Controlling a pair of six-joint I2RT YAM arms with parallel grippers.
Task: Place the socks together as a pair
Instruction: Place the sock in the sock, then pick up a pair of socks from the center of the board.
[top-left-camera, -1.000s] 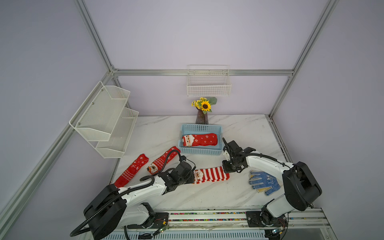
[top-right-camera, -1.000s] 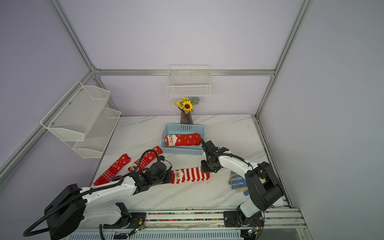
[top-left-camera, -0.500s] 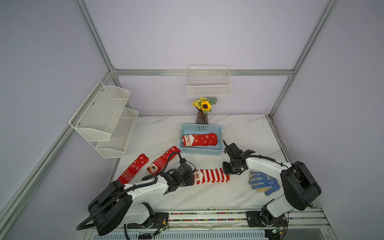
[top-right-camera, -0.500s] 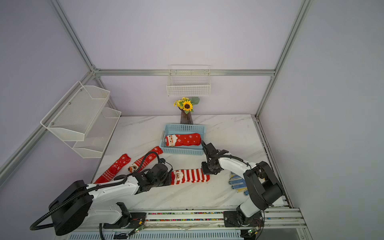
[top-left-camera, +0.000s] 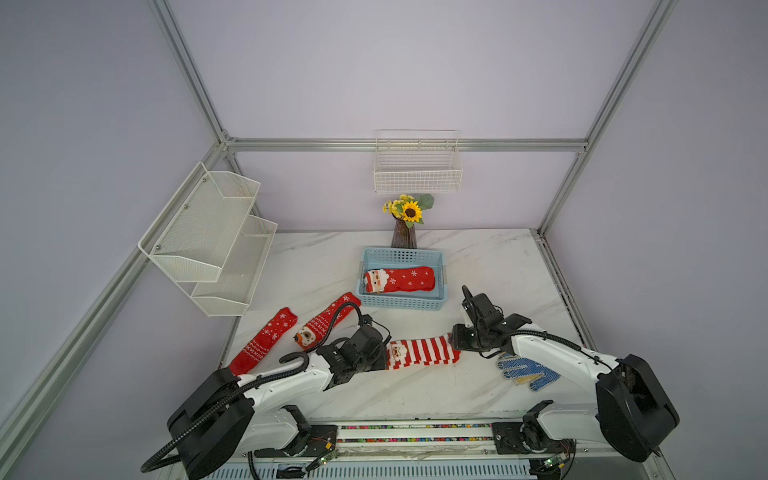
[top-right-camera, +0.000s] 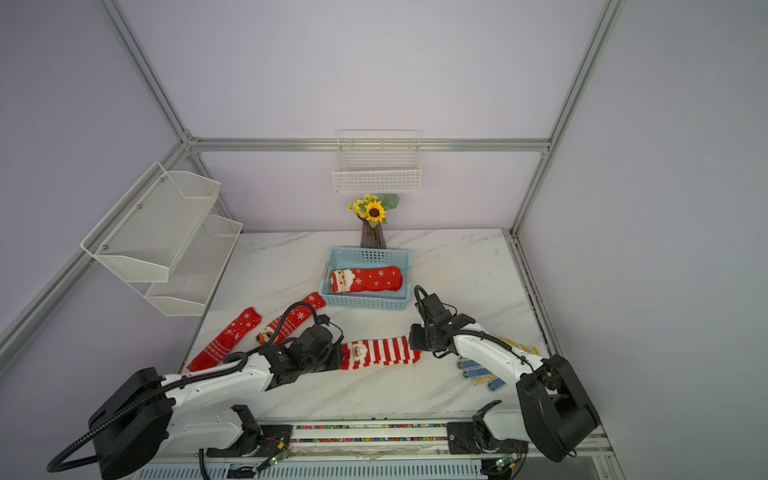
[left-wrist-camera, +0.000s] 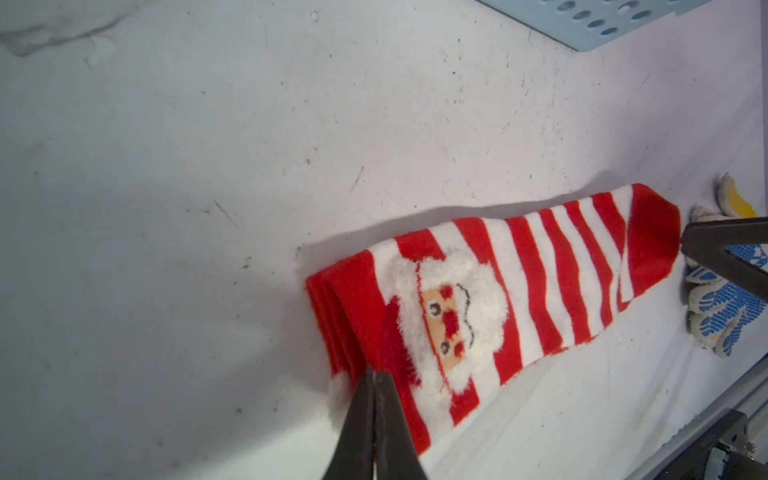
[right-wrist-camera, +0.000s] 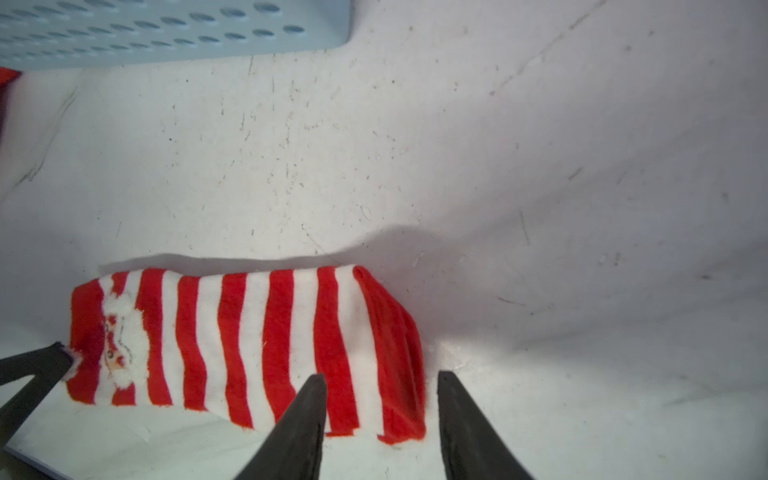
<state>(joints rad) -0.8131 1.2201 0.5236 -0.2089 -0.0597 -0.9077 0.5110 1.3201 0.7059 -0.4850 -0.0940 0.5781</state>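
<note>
The striped socks (top-left-camera: 419, 351) lie flat on the table (top-left-camera: 415, 399), one on top of the other with cuffs and toes lined up. They sit in the stretch between the two arms, in front of the blue basket (top-left-camera: 401, 254). What has just changed is at the toe end. The right claw (right-wrist-camera: 380, 378) was pinched shut there a second ago and has now sprung apart to a middling gap. One finger is over the last stripes and the other is out past the red toe on bare table, so it grips nothing. The socks themselves have not shifted. At the cuff end the left claw (left-wrist-camera: 374, 376) is shut tight, its tips against the white tuft at the corner; whether it nips any wool I cannot tell. To my eye the pairing is done and the right arm is letting go, with the left arm's release still to come. Further off, a Santa sock (top-left-camera: 401, 279) sits in the basket, two more red socks (top-left-camera: 266, 340) lie on the left arm's side, and dotted gloves (top-left-camera: 525, 370) lie just beyond the right claw.
</note>
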